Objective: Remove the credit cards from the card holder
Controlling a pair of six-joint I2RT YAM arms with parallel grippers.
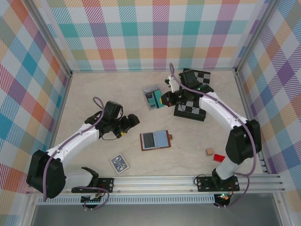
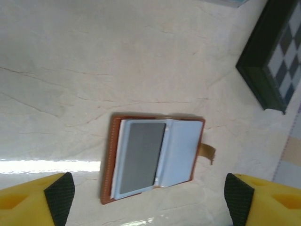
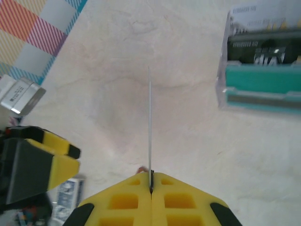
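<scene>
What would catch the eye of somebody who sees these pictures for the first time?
The brown card holder lies open in the middle of the table, with a dark grey card in one pocket. The right gripper, near the grey-and-teal box, is shut on a thin card seen edge-on. The left gripper is open, to the left of the holder.

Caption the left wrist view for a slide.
Open left gripper faces the unfolded card holder, dark card in its pocket.
</scene>
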